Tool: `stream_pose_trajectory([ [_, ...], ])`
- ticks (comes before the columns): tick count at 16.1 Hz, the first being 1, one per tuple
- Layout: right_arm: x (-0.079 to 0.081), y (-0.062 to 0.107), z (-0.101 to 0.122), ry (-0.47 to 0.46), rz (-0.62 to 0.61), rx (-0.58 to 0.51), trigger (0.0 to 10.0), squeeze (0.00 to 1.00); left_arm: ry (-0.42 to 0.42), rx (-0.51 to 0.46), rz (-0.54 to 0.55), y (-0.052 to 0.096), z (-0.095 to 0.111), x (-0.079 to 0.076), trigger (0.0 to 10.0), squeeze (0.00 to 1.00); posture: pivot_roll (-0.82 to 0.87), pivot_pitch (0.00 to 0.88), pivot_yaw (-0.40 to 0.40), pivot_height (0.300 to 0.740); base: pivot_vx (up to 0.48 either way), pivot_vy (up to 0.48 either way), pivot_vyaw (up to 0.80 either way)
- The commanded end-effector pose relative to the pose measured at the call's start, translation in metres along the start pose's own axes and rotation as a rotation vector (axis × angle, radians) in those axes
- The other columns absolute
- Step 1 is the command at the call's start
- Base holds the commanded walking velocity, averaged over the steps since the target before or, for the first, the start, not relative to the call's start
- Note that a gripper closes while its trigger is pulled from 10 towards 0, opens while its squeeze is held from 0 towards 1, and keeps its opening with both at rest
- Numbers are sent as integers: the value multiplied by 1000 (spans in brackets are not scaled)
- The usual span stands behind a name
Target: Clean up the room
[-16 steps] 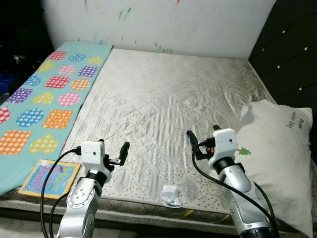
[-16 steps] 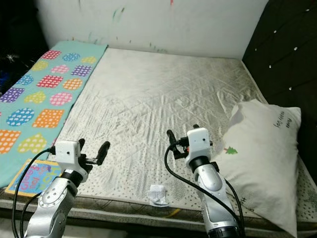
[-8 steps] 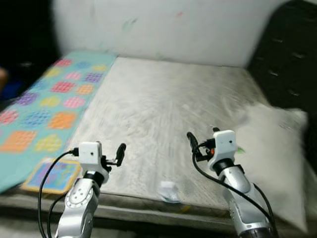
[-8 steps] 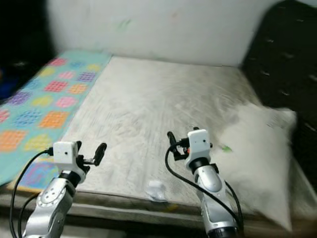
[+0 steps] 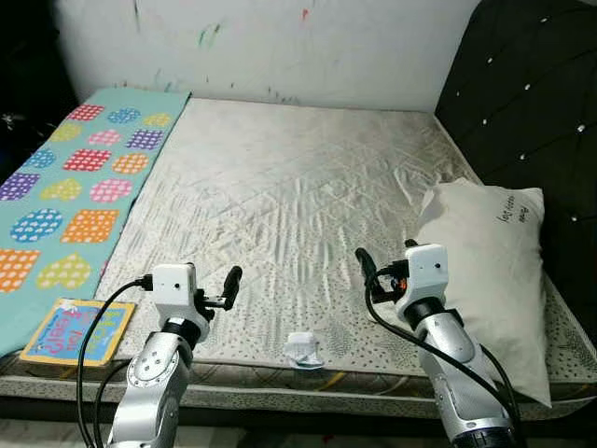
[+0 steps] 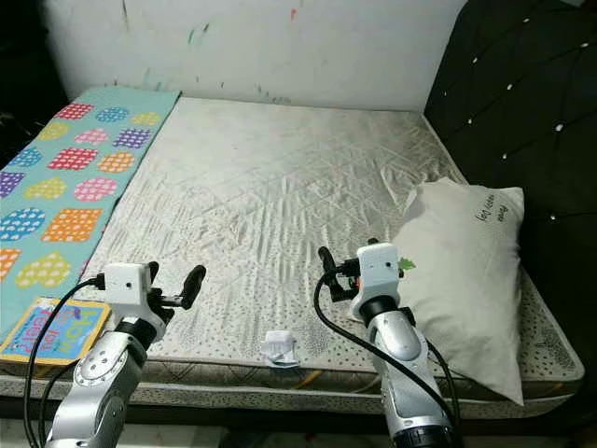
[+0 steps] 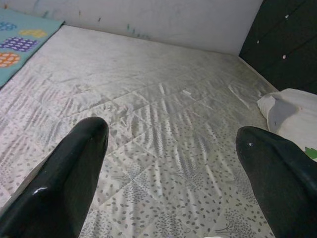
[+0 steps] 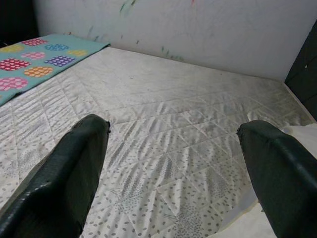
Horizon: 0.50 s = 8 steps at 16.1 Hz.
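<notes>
- The bed (image 5: 298, 187) has a bare quilted mattress in a pale cream colour, and it stands against a white wall (image 5: 280, 47) with small paint marks.
- A small crumpled white paper (image 5: 303, 349) lies on the mattress near its front edge, between the two arms.
- The left gripper (image 7: 168, 163) is held above the front part of the mattress; its fingers (image 7: 64, 173) are spread wide and hold nothing.
- The right gripper (image 8: 173, 163) is held also above the mattress, just beside the pillow (image 5: 490, 271); its fingers (image 8: 69, 173) are spread wide and empty.
- The white pillow lies on the right side of the bed, near the dark padded headboard (image 5: 532, 93).
- A turquoise mat (image 5: 65, 177) with coloured dotted shapes covers the left side of the bed.
- A colourful book (image 5: 76, 331) lies flat on the front end of this mat.
</notes>
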State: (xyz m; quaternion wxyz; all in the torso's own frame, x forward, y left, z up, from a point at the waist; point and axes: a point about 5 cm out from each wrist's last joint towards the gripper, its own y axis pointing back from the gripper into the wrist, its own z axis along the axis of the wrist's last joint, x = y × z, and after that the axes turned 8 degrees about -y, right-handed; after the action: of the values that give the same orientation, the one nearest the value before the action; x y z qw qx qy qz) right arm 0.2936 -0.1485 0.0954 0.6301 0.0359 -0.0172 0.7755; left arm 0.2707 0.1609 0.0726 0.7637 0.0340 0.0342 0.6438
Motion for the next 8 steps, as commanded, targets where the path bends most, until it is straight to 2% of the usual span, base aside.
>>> stream_pose_trajectory([
  [1, -1, -1, 0, 3, -10, 4, 10000, 0, 5, 10, 1, -1, -1, 1, 10000, 0, -117, 0, -51, 740, 0, 300, 0],
  [8, -1, 1, -2, -1, -11, 9, 10000, 0, -2, -4, -34, 0, 1, -3, 10000, 0, -119, 0, -47, 740, 0, 0, 0],
])
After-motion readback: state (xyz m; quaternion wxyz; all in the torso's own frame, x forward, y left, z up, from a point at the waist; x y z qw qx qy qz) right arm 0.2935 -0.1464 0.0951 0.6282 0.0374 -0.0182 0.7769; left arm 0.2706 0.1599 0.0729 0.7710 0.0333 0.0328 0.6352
